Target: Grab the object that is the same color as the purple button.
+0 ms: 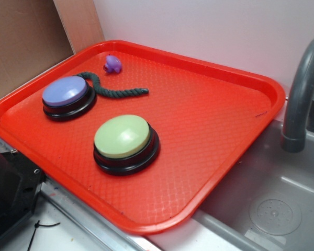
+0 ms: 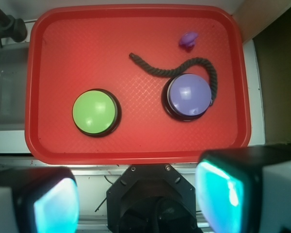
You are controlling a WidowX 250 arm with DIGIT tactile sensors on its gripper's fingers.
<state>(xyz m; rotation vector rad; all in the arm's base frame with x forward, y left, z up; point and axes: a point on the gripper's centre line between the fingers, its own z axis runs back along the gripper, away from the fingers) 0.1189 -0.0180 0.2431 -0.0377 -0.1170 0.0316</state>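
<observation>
The object is a small purple lumpy toy lying near the far left corner of the red tray; the wrist view shows the object near the tray's top right. The purple button sits at the tray's left, and the wrist view has the purple button right of centre. My gripper is open, high above and off the tray's near edge, with nothing between its pads. It does not show in the exterior view.
A pale green button stands mid-tray, seen too as the green button. A dark green rope curls from the purple button toward the middle. A grey sink with a faucet lies right; the black robot base is below.
</observation>
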